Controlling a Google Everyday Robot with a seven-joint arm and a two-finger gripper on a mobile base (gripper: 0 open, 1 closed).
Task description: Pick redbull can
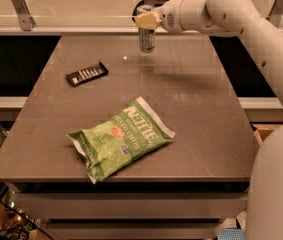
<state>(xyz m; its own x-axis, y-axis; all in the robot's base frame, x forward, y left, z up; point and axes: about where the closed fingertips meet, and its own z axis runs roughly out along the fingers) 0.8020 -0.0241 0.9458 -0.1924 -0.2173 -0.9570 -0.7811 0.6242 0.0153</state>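
The redbull can (147, 40) is a slim, tall metal can. Its body is silver-grey with darker patches, and it has a pale silver rim at the top. It stands upright with its long axis vertical, top up and base down toward the bench (196, 99). It is near the far edge of the bench, about midway between the two far corners. Its base hangs above the surface.

The gripper (146, 19) comes in from the right on the white arm (241, 14) and sits at the can's upper part. Its jaws are clamped on the can: one pale finger (146, 20) lies across the front just below the rim, and the other is hidden behind.

A flat black snack bar (86, 73) lies toward the left edge, well apart from the can. A green chip bag (121, 138) lies flat nearer the front edge.
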